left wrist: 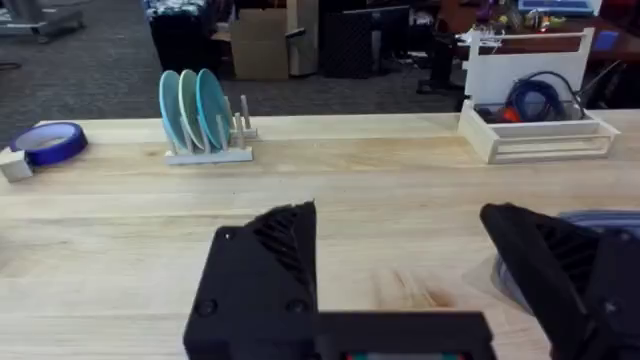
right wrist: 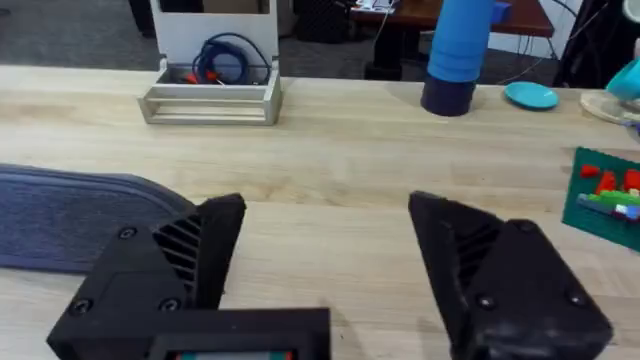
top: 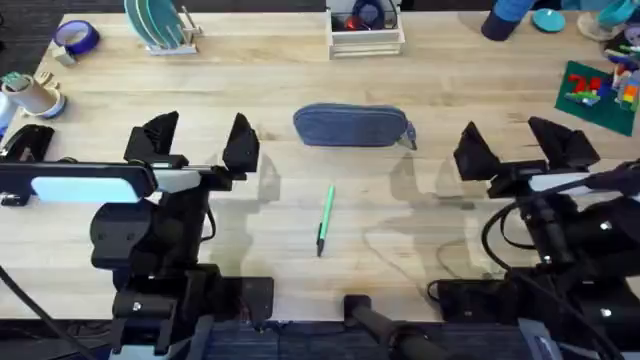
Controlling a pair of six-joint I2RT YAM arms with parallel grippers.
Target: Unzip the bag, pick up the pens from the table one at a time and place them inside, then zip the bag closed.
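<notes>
The grey-blue bag (top: 352, 126) lies lengthwise at the middle of the wooden table (top: 400, 80), its small pull tab at its right end. A green pen (top: 325, 220) with a dark tip lies on the table in front of the bag. My left gripper (top: 200, 140) hovers open to the left of the bag, nothing between its fingers (left wrist: 265, 270); the bag's edge (left wrist: 600, 222) shows past its right finger. My right gripper (top: 525, 145) stands open to the right of the bag. The bag (right wrist: 70, 215) lies beside its left finger (right wrist: 190, 250).
A white tray box (top: 366, 30) with cables stands at the back middle. A rack of teal plates (top: 160, 25) and a roll of blue tape (top: 75, 38) sit back left. A blue cylinder (right wrist: 460, 50) and a green baseplate with bricks (top: 600, 92) are at the back right.
</notes>
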